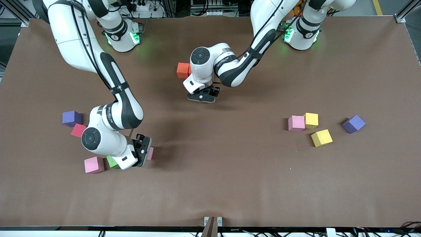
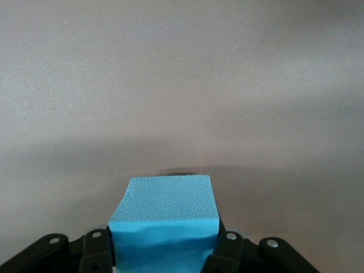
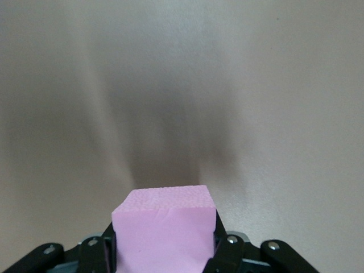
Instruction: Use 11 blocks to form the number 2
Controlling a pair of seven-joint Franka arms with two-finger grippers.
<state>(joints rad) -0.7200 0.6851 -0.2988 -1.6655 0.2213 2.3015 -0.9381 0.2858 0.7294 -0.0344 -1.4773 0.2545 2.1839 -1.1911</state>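
My left gripper is shut on a light blue block over the middle of the table, close to an orange block. The arm hides the blue block in the front view. My right gripper is shut on a pink block low over the table toward the right arm's end. Beside it lie a green block, a pink block and a crimson block. The number 2 is not formed yet.
Toward the left arm's end lie a pink block, two yellow blocks and a purple cube. Another purple cube sits by the crimson block. Bare brown table spreads between the two groups.
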